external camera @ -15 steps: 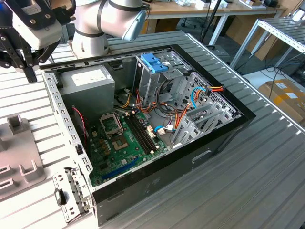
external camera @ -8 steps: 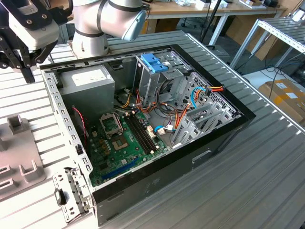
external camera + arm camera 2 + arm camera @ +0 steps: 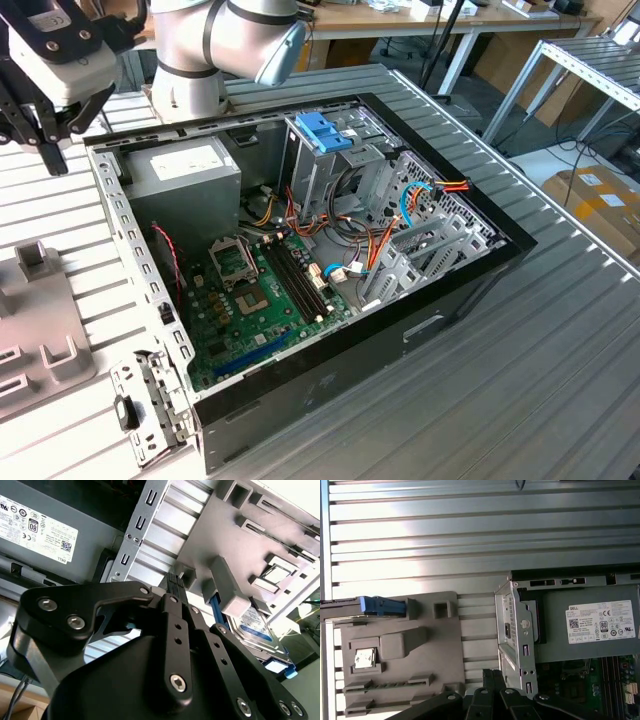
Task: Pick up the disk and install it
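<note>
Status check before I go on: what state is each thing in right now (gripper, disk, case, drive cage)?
gripper: shut, holding nothing.
disk: ungripped, resting at the grey fixture, outside the case, not installed.
computer case: lying on its side, side panel off, interior exposed.
drive cage: standing upright inside the case, blue handle on top.

We are looking down at a slant from high up in the exterior view, taking in the whole open computer case (image 3: 330, 300) on the worktop (image 3: 520, 380). In the first wrist view we are facing straight down. In the second wrist view we are peering obliquely past the end effector (image 3: 172, 580). Both wrist views are sharing the power supply (image 3: 590, 625) and the grey fixture plate (image 3: 400, 645).
</note>
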You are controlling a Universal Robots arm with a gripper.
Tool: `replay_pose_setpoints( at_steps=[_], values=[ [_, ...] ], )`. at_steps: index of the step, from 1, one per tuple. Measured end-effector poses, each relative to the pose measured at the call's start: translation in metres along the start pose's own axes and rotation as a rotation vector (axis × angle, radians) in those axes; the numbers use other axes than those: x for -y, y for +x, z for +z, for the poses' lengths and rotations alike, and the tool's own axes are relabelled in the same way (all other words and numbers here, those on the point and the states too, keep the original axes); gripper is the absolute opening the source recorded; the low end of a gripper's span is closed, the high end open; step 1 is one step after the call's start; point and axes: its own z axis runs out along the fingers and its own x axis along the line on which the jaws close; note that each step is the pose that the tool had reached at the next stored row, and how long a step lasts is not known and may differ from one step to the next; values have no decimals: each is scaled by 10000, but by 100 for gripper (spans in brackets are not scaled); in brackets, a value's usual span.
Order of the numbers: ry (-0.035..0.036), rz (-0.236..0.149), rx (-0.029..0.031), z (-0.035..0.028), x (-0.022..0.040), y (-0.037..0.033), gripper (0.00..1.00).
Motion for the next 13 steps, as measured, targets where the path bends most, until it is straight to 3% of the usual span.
replay_pose_setpoints(
  at_steps=[13],
  values=[
    [0,0,1,-2,7,92,11]
  ],
)
